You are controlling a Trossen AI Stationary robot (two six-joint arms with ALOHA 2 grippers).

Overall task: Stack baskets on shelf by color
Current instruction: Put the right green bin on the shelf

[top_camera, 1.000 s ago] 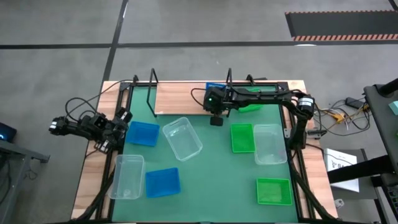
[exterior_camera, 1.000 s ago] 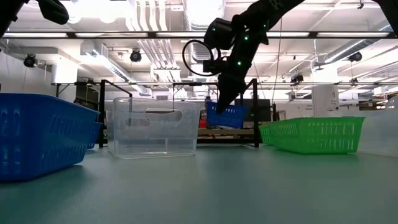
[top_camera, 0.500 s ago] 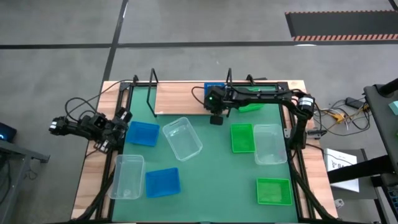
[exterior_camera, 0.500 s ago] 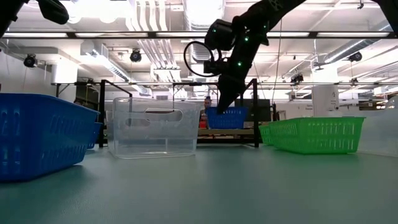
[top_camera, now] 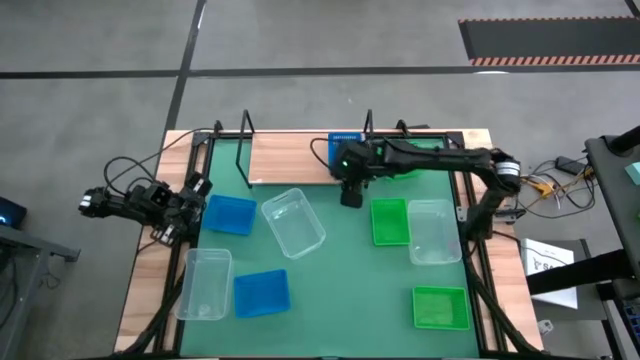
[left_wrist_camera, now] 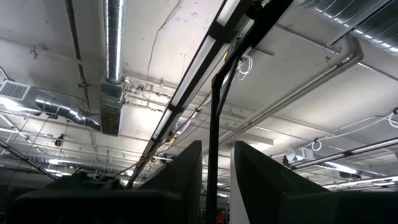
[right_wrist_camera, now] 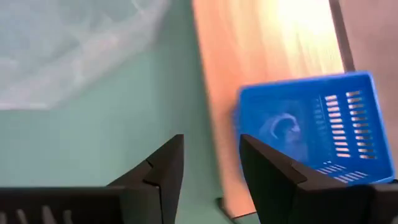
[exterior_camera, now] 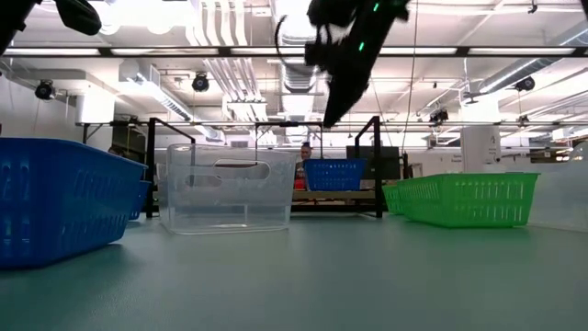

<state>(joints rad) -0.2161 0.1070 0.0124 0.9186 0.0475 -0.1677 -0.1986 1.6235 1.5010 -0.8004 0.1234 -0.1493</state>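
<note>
The wooden shelf (top_camera: 290, 158) stands at the table's far edge. A blue basket (top_camera: 346, 140) rests by its bottom on the shelf's right end; it also shows in the low view (exterior_camera: 333, 173) and in the right wrist view (right_wrist_camera: 317, 124). My right gripper (top_camera: 350, 196) hangs open above the mat, just nearer than the shelf and high over the basket in the low view (exterior_camera: 336, 108). Its fingers (right_wrist_camera: 163, 168) hold nothing. My left gripper (top_camera: 193, 203) waits at the table's left edge, its fingers (left_wrist_camera: 186, 174) slightly apart, beside a blue basket (top_camera: 229, 214).
On the green mat lie a clear basket (top_camera: 293, 222), a clear one (top_camera: 205, 284) and a blue one (top_camera: 262, 293) at near left. To the right lie a green one (top_camera: 390, 221), a clear one (top_camera: 434, 231) and a green one (top_camera: 440, 307). Another green basket (top_camera: 405, 168) sits partly under my right arm.
My right gripper has set the tilted blue basket down level on the shelf's right end, opened and let go. It has then risen and drawn back a little toward the table's near edge. The basket stays on the shelf.
</note>
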